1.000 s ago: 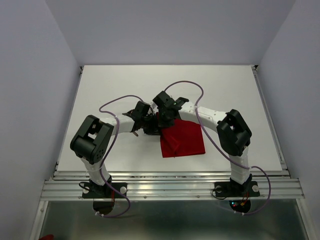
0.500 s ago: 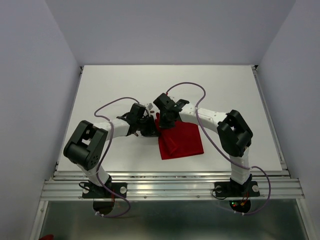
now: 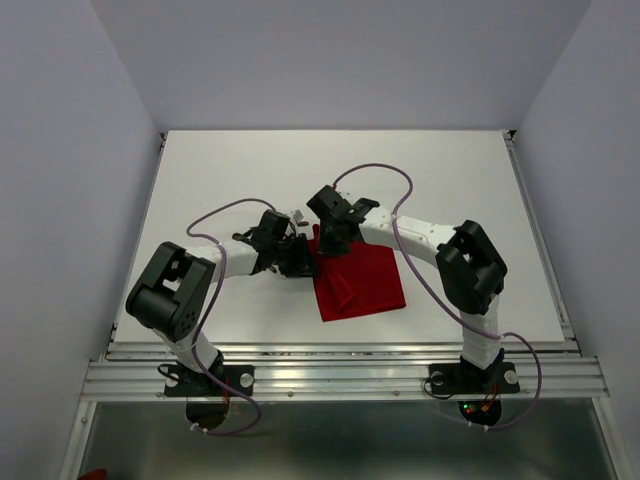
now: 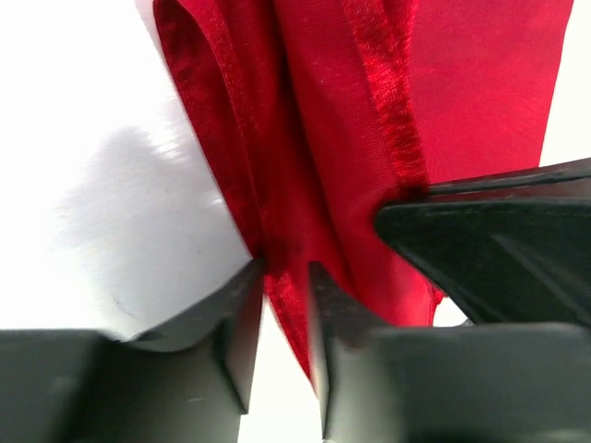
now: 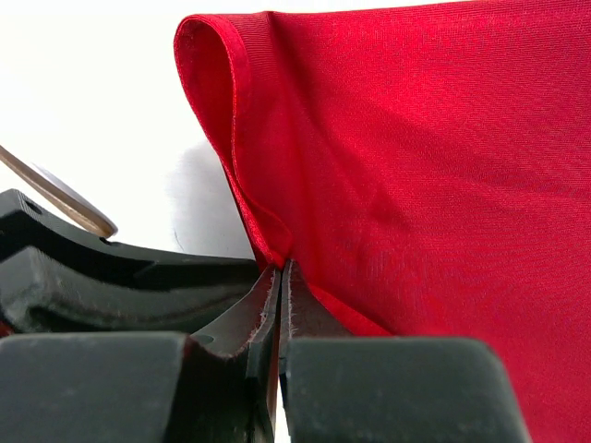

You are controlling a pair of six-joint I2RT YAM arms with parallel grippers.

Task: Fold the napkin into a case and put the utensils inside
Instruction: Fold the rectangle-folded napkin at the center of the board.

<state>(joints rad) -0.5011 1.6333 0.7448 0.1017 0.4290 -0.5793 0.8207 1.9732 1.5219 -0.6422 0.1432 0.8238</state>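
Note:
The red napkin [image 3: 362,283] lies partly folded on the white table, with a loose fold standing up along its left edge [image 5: 217,111]. My left gripper [image 3: 300,262] and right gripper [image 3: 326,246] meet at that left edge. In the right wrist view the right gripper [image 5: 280,277] is pinched flat on the cloth [image 5: 416,166]. In the left wrist view the left gripper [image 4: 284,277] has its tips slightly open at the edge of the napkin [image 4: 323,138], not gripping it. One slim brown utensil [image 5: 65,198] shows just left of the napkin; the other is hidden.
The left gripper's dark body [image 5: 102,277] sits right beside the right fingers, and the right gripper's dark finger [image 4: 489,240] crosses the left wrist view. The table's metal rail [image 3: 340,350] runs close below the napkin. Purple cables loop over both arms.
The left arm's elbow has swung out left and lower. The napkin has shifted slightly left and toward the front. Both grippers stay at its left edge.

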